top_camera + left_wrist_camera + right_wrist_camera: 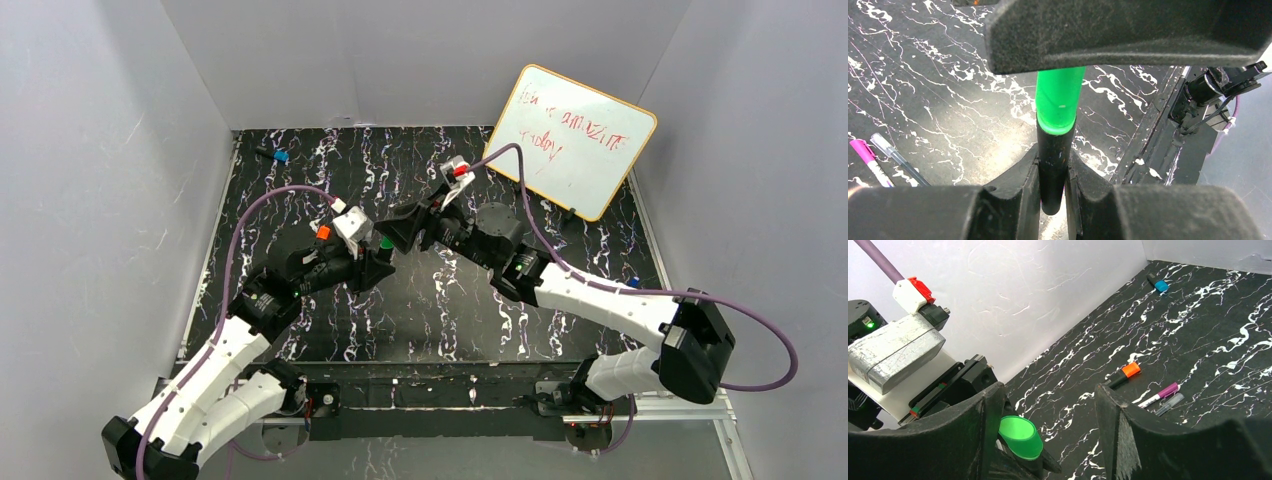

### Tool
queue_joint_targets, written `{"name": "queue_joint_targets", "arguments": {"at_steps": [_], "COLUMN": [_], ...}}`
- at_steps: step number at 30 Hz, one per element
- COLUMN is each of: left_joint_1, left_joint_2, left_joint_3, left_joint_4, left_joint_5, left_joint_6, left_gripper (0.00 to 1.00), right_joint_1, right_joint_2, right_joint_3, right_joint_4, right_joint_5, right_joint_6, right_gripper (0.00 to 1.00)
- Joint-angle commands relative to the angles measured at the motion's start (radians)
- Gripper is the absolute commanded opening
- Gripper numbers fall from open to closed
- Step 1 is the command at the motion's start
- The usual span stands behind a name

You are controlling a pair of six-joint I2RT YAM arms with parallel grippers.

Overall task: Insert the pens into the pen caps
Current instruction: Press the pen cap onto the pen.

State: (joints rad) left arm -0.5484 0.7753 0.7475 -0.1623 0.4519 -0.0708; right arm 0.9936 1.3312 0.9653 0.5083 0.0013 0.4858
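**Left hand** [1053,172]: nearly closed. Both fingers are clamped on the black barrel of the green marker [1057,102], which is held above the worktop [948,100]. The left wrist view and the top view show this clamp.

**Right hand** [1048,405]: fingers wide apart, gripping nothing. Only the right wrist view shows the gap, with the green marker's end inside it, close to one finger.

**Beyond the green marker, on the worktop:**
- orange marker [1125,374]
- purple-capped pen [1160,394]
- clear slim pen [1169,403]
- blue-ended marker [1159,285], farthest off

**Top view only:** the whiteboard [572,140], well apart from the green marker.
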Motion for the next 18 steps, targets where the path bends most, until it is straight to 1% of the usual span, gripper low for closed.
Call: {"name": "queue_joint_targets", "arguments": {"at_steps": [1,8,18], "left_joint_1": [0.013,0.013,0.013], "left_joint_2": [-0.047,-0.034,-0.058], "left_joint_3": [0.101,0.117,0.1], "left_joint_4": [0.199,0.236,0.301], "left_joint_5": [-0.075,-0.091,-0.138], "left_joint_6": [-0.021,-0.021,-0.024], "left_gripper": [0.0,0.0,0.0], "right_joint_1": [0.02,0.045,0.046], "right_joint_2": [0.021,0.036,0.04], "right_joint_3": [-0.071,-0.099,-0.121], "right_joint_4": [-0.161,-0.134,-0.115], "right_joint_5": [-0.069,-0.069,-0.087], "right_joint_6": [-0.004,0.022,0.035], "right_gripper": [0.73,0.73,0.73]}}
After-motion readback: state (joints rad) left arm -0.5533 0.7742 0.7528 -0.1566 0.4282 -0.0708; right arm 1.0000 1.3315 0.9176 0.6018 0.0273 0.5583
